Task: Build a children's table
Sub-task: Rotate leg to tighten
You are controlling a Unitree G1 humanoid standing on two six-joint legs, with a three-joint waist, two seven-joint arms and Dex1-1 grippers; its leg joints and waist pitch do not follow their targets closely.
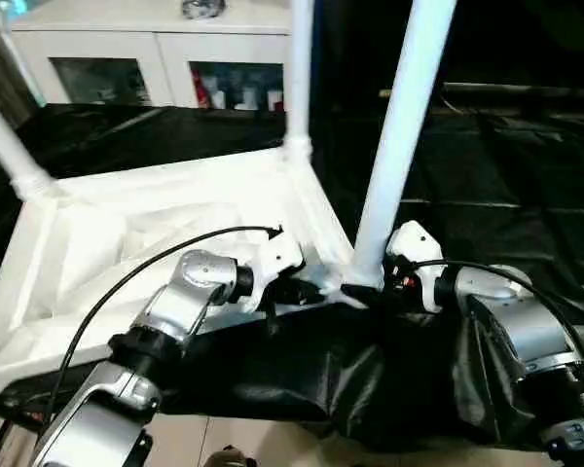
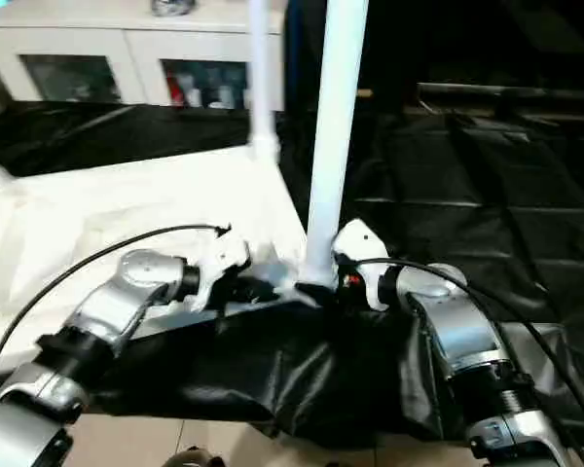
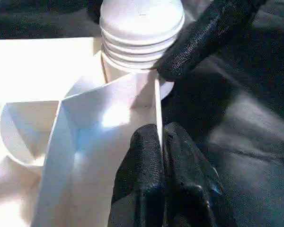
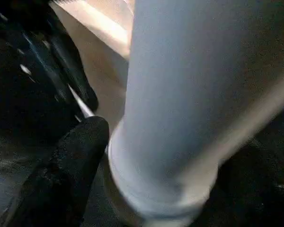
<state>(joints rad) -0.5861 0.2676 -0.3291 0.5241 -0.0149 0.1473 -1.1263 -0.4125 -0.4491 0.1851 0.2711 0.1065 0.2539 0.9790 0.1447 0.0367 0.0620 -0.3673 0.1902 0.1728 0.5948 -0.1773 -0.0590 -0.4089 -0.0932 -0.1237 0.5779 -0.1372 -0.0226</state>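
Tabletop (image 1: 156, 243) lies upside-down on black-draped work table (image 1: 506, 195), w/ legs up (no readable writing). Left gripper (image 3: 162, 142) pinches its corner rib; right gripper (image 1: 375, 287) spread around near leg (image 1: 399, 136) base.

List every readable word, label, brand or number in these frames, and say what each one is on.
None can be read.
tabletop and legs: plain white, no print.
Items behind the cabinet glass doors: coloured shapes, too small and blurred to read.
Black drape: no markings.
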